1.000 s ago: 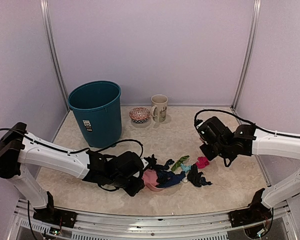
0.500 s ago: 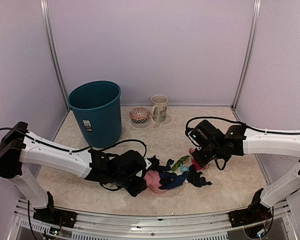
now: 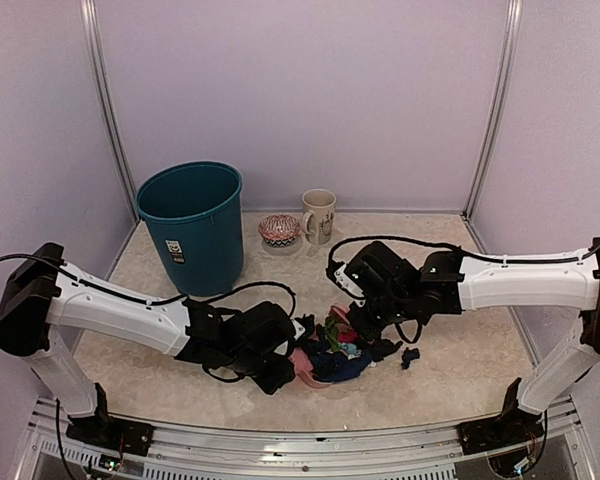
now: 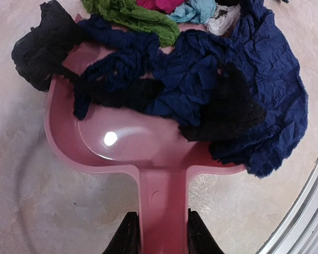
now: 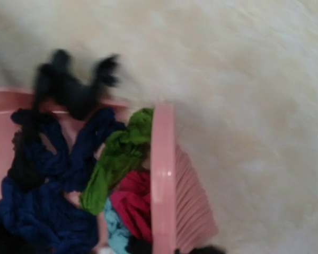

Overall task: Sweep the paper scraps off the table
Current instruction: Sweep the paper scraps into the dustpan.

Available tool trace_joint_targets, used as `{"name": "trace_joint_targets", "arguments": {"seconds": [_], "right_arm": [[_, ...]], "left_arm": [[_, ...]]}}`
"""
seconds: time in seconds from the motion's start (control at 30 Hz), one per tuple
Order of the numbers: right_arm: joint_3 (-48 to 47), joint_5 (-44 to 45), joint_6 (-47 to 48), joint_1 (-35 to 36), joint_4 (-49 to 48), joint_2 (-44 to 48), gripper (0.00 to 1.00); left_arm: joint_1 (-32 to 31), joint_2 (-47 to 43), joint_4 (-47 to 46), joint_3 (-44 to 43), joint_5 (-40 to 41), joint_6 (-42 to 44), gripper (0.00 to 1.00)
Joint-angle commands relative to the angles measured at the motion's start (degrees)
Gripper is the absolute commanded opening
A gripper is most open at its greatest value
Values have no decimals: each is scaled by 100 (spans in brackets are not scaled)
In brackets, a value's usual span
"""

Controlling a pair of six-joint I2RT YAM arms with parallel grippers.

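Left wrist: left claw point(image 4: 159, 237) clamps the pink dustpan point(image 4: 116, 153) by its handle; right claw point(image 3: 367, 320) grips the brush point(image 5: 163, 185) beside the paper scraps point(image 4: 212, 79).

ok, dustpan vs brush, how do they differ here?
The dustpan is a wide scoop lying flat on the table, its handle in the left pincer; the brush is a narrow bar with bristles, held by the right pincer. The dustpan carries a heap of paper scraps; the brush just sits beside them. Both are pink plastic.
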State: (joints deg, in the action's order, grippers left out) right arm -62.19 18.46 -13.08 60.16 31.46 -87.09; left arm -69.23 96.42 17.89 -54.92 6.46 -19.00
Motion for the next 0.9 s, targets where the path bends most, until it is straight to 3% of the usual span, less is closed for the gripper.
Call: {"name": "trace_joint_targets", "arguments": {"seconds": [0.0, 0.3, 0.57, 0.87], "right_arm": [[-177, -702, 19, 268, -110, -91, 0], [-222, -719, 22, 402, 115, 160, 0], [-195, 273, -177, 400, 415, 456, 0], [-220, 773, -282, 400, 639, 670, 0]], "left_arm": [[54, 170, 44, -85, -42, 65, 0], [116, 184, -181, 79, 65, -10, 0], [83, 122, -620, 345, 265, 13, 0], [-19, 127, -1419, 666, 581, -92, 0]]}}
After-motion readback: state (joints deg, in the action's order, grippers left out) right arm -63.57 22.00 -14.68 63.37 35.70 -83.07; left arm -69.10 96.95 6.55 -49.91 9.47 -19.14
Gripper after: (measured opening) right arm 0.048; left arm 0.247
